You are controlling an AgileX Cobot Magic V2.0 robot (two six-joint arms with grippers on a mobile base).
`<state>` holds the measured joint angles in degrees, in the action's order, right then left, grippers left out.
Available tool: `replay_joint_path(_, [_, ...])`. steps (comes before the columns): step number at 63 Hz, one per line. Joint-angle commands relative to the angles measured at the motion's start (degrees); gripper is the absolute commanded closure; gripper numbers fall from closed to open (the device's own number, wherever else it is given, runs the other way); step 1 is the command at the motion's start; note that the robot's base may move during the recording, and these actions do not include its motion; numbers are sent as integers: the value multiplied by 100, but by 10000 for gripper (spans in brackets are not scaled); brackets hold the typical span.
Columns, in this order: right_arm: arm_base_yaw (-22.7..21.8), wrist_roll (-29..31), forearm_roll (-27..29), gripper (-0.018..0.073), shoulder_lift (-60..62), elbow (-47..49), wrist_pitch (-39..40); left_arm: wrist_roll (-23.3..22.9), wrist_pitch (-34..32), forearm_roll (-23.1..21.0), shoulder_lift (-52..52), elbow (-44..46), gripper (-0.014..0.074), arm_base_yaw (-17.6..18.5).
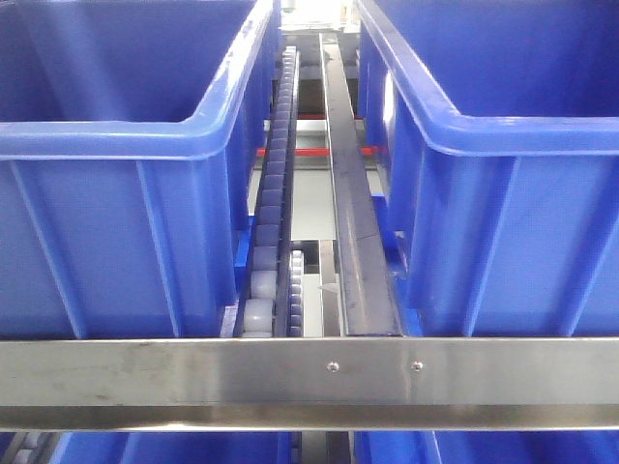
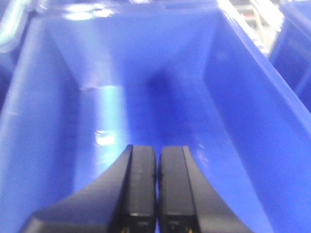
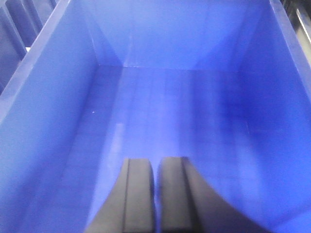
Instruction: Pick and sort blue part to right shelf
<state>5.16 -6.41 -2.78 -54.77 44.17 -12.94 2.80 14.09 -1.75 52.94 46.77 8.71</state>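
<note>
From the front view, the shelf's steel front rail [image 1: 290, 372] runs across the bottom, two rivets near its middle. Behind it sit two big blue crates, the left crate [image 1: 116, 193] and the right crate [image 1: 503, 213], both cut off by the picture's edges so I cannot see their floors. Between them run a grey roller track [image 1: 274, 213] and a dark steel divider [image 1: 353, 213]. Neither of my arms shows here.

From my left wrist, my left gripper [image 2: 156, 189] hangs over a crate's blurred blue inside [image 2: 160, 97], its fingers pressed together with nothing between them.

From my right wrist, my right gripper [image 3: 156, 194] is likewise closed and bare above another crate's floor [image 3: 170, 111].

I cannot find the blue part in any view.
</note>
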Motion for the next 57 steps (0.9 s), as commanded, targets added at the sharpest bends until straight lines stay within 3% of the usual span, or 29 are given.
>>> replay_joint_path(1, [-21,19,10,497,108,235,360,-61,-429,-19,-191,222,473,-127])
replay_joint_path(17, [-21,19,10,513,771,7,521,-61,-515,-346,-829,-165,473,-598])
replay_joint_path(41, [-21,19,10,513,2538,-1486,1294,-61,-834,-510,-2612,-1836,474,-597])
replay_joint_path(57, [-21,19,10,513,3772,-2219,1169,-61,-588,-510,-3898,-2400,474,-597])
